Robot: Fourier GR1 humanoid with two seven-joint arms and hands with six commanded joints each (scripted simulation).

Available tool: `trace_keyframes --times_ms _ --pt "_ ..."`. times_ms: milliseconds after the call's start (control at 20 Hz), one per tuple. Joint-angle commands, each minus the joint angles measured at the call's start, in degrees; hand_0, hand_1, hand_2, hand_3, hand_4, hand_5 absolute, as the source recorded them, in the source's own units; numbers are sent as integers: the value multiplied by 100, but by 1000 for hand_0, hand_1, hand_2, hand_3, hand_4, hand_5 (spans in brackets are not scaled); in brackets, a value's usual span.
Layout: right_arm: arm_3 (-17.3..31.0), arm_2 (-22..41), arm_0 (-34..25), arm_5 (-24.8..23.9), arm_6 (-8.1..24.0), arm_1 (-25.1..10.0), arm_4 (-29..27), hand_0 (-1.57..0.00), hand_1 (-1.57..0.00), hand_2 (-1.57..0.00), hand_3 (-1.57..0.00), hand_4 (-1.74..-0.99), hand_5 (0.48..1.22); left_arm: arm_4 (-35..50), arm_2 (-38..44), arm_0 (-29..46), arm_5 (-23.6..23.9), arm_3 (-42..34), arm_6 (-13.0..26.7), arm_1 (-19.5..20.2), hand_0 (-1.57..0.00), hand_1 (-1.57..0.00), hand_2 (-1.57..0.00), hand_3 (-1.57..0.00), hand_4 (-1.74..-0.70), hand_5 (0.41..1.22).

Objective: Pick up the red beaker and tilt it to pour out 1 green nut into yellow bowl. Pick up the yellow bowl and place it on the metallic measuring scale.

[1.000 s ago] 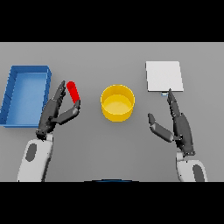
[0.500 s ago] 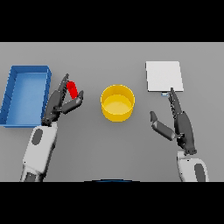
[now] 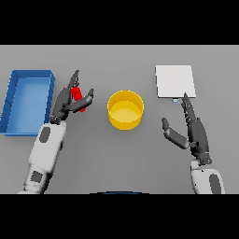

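Red beaker (image 3: 77,98) sits on the table just left of the yellow bowl (image 3: 125,108), w/ a gap between them. Left hand (image 3: 69,99) is now open around it: fingers run along its far-left side, thumb hooks over the bowl-facing side, but it isn't pinched yet, and only the middle of the beaker is hidden behind the thumb. A sec ago the hand was only beside it w/ the beaker showing in full; since then the hand has slid in but not closed yet. Means the grasp step isn't done yet; closing the fingers on the beaker comes next, then lift and tilt toward the bowl. No green nut visible.

Bowl itself unmoved, seems empty. Metallic scale (image 3: 175,81) lies up-right of the bowl. Right hand (image 3: 190,132), right of the bowl below the scale, is spread, fingers straight, holding nothing, same pose as before. Blue bin (image 3: 14,103) far left of the bowl.
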Motion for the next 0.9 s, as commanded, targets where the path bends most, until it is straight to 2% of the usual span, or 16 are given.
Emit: trace_keyframes --times_ms 0,50,100,200,250,350,400,450,550,700,850 --pt "-12 -8 -2 -8 10 -15 9 1 1 1 1 -1295 683 45 52 22 41 31 -118 -35 1 1 -30 -3 -1389 752" --pt "4 3 18 3 -6 -28 28 1 1 1 1 -1291 684 75 72 23 48 101 -157 -90 -81 -84 -122 -75 -1416 770" --pt "36 25 31 15 -43 -6 31 1 1 1 1 -1289 684 109 122 -31 118 153 -59 -145 -253 -276 -307 -220 -1444 795" --pt "82 14 12 28 -25 -23 33 1 1 1 1 -1285 683 32 166 -128 373 306 -79 -231 -681 -701 -715 -706 -1441 949" --pt "101 43 21 -6 4 24 68 1 1 1 1 -1283 683 -91 143 -151 501 360 -44 -186 -859 -875 -886 -879 -1439 1003" --pt "96 40 21 -23 10 52 56 1 1 1 1 -1290 684 -171 148 -203 566 483 -265 -214 -1115 -1125 -1133 -1128 -1443 1082" --pt "66 65 17 0 -112 39 69 1 1 1 1 -1291 684 -167 172 -233 572 545 -372 -265 -1206 -1214 -1220 -1217 -1445 1109" --pt "65 58 2 -12 -80 46 68 1 1 1 1 -1293 682 -198 169 -274 602 530 -295 -296 -1279 -1286 -1290 -1288 -1447 1132" --pt "169 29 -76 4 -7 58 26 1 1 1 1 -1303 682 -200 174 -239 687 470 -448 -306 -1384 -1388 -1391 -1390 -1553 1129" --pt "155 108 -73 3 -201 54 129 1 1 1 1 -1281 676 5 172 -261 627 430 -605 -252 -1475 -1478 -1479 -1478 -1645 1112" --pt "175 70 -78 -14 -145 2 153 1 1 1 1 -1254 667 3 35 -247 785 68 -586 -200 -1522 -1523 -1524 -1523 -1692 1100"
